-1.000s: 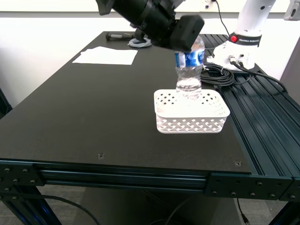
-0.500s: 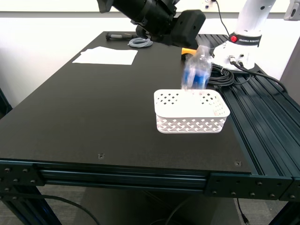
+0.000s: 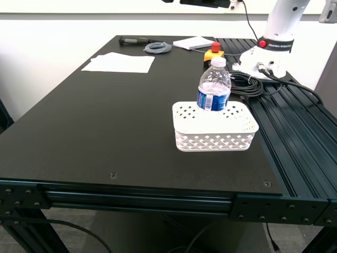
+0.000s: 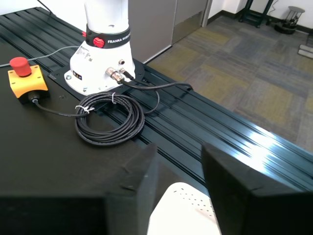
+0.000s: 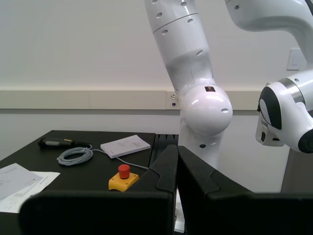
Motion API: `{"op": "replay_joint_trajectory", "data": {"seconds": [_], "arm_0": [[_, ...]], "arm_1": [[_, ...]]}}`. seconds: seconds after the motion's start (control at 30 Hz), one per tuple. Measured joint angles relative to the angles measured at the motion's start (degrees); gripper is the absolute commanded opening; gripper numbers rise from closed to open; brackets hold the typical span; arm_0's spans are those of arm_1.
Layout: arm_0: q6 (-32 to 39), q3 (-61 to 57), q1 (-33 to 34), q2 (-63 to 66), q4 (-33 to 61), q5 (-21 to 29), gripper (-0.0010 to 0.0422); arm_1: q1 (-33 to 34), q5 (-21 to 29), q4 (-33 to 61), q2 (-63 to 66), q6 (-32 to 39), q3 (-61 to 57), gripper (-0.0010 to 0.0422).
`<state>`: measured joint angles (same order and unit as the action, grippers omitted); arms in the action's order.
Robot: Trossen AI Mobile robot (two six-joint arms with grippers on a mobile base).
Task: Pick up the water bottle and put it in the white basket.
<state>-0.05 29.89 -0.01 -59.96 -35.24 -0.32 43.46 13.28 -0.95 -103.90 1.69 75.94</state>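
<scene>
Released since the earlier frame, the water bottle (image 3: 214,86) now stands upright inside the white basket (image 3: 215,125). Placement appears complete. My first claw (image 4: 179,182) is spread and empty; my second claw (image 5: 177,171) is pressed together.

1. My first tool (image 4: 178,183) is holding its jaws apart, with nothing between them.
2. My second tool (image 5: 177,169) is keeping its jaws pressed together, gripping nothing.

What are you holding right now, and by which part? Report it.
Nothing. My first gripper has open jaws with only the basket rim below them; my second gripper is shut on nothing. The bottle stands free in the basket.
</scene>
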Motion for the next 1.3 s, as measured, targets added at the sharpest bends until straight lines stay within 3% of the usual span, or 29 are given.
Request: {"op": "replay_joint_trajectory", "data": {"seconds": [0.13, 0.4, 0.63, 0.73, 1.3], "arm_0": [[0.0, 0.0, 0.0, 0.0, 0.0, 0.0, 0.0001], [0.0, 0.0, 0.0, 0.0, 0.0, 0.0, 0.0001], [0.0, 0.0, -0.1, 0.0, 0.0, 0.0, 0.0001], [0.0, 0.0, -0.1, 0.0, 0.0, 0.0, 0.0001], [0.0, 0.0, 0.0, 0.0, 0.0, 0.0, 0.0001]], "arm_1": [[0.0, -0.7, 0.1, 0.0, 0.7, 0.0, 0.0068], [0.0, -0.8, 0.1, 0.0, 0.9, 0.0, 0.0144], [0.0, -0.8, 0.4, 0.0, 0.8, 0.0, 0.0099], [0.0, -0.8, 0.5, 0.0, 0.8, 0.0, 0.0098], [0.0, -0.8, 0.5, 0.0, 0.6, 0.0, 0.0193]]}}
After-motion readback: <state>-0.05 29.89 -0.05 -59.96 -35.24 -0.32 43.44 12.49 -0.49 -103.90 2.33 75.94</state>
